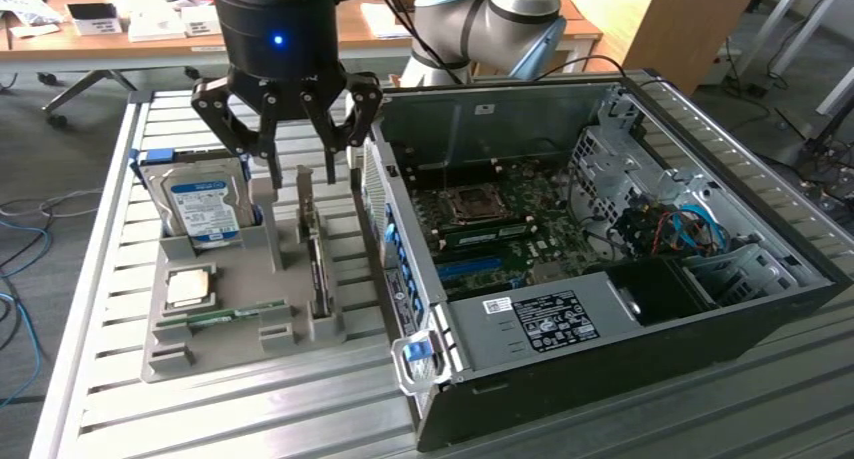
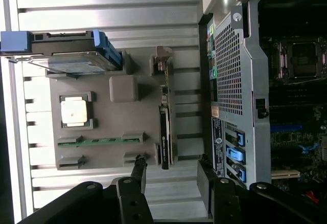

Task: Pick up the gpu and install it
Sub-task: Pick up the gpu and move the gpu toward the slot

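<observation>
The gpu [image 1: 318, 254] is a thin dark card with a grey metal end bracket, standing on edge in a slot of the grey tray [image 1: 174, 354]. My gripper [image 1: 314, 179] hangs just above its bracket end, open, with one finger on each side of the card and nothing between them. In the wrist view the gpu [image 2: 164, 132] appears edge-on as a narrow dark strip. The gripper [image 2: 171, 169] straddles the line of the card with its fingertips [image 2: 139, 170] wide apart.
The tray also holds a silver hard drive [image 1: 200, 204], a CPU [image 1: 187, 286] and a green memory stick [image 1: 220, 314]. An open computer case [image 1: 747, 309] lies close beside the tray on the exterior view's right, with its motherboard [image 1: 507, 229] exposed. All of it rests on a slatted metal table [image 1: 267, 419].
</observation>
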You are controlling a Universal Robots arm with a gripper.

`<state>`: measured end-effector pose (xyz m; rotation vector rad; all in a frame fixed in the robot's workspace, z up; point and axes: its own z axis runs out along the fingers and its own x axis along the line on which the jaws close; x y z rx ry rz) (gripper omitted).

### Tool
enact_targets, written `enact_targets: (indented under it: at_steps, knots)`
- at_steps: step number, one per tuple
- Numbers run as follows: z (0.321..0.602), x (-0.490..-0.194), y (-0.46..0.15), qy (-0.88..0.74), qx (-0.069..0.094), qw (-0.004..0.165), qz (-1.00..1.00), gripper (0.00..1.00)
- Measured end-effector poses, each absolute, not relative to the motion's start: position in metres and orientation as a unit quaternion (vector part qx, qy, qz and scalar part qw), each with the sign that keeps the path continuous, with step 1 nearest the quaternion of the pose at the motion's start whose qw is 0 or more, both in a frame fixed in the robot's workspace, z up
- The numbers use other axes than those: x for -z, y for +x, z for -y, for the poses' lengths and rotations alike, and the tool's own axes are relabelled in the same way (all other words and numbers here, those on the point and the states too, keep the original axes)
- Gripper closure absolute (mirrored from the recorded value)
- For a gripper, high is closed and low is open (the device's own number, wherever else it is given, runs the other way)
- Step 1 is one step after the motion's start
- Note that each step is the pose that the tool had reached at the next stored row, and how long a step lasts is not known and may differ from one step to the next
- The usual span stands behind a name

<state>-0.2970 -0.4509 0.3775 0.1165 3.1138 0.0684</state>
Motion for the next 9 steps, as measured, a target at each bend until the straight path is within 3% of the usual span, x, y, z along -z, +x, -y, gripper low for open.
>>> enact_targets:
  at_steps: [9]
  knots:
    - [0.4509,-0.3729,-0.2970,0.037,-0.022,0.012,-0.999,0.47]
